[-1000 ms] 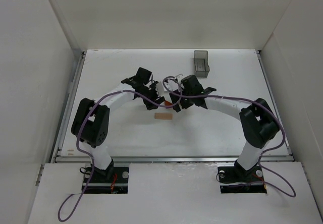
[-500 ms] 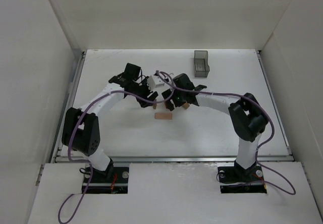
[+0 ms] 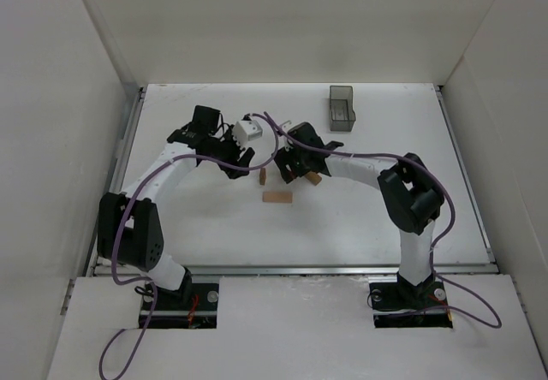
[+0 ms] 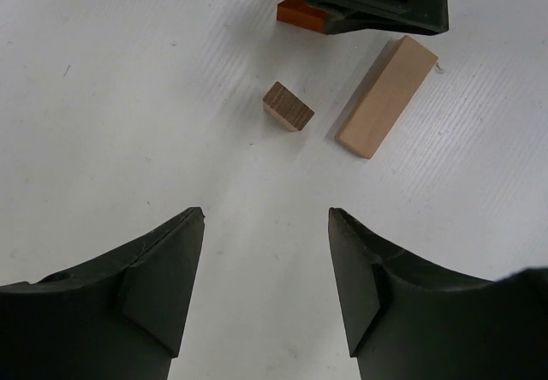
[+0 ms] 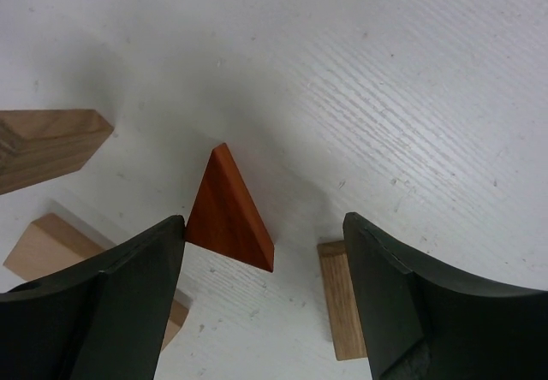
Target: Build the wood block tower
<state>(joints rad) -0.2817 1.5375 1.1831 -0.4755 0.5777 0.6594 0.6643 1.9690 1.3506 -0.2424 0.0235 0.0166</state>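
An orange triangular piece (image 5: 229,210) lies on the table just ahead of my right gripper (image 5: 264,222), which is open; one of its corners touches the left fingertip (image 5: 167,234). Tan blocks lie around it: one (image 5: 342,299) by the right finger, one (image 5: 47,145) at the left, one (image 5: 47,245) under the left finger. In the left wrist view a small block (image 4: 288,106) and a long pale block (image 4: 387,96) lie ahead of my open, empty left gripper (image 4: 267,217). From above, the long block (image 3: 276,198) lies below both grippers (image 3: 248,168) (image 3: 285,170).
A translucent dark grey bin (image 3: 342,108) stands at the back right of the white table (image 3: 385,217). White walls enclose the table on three sides. The two arms' purple cables loop over the middle, near the blocks.
Both arms have swung left and a little farther back. My left gripper has drawn away from the blocks, and the right gripper has shifted left over the orange piece.
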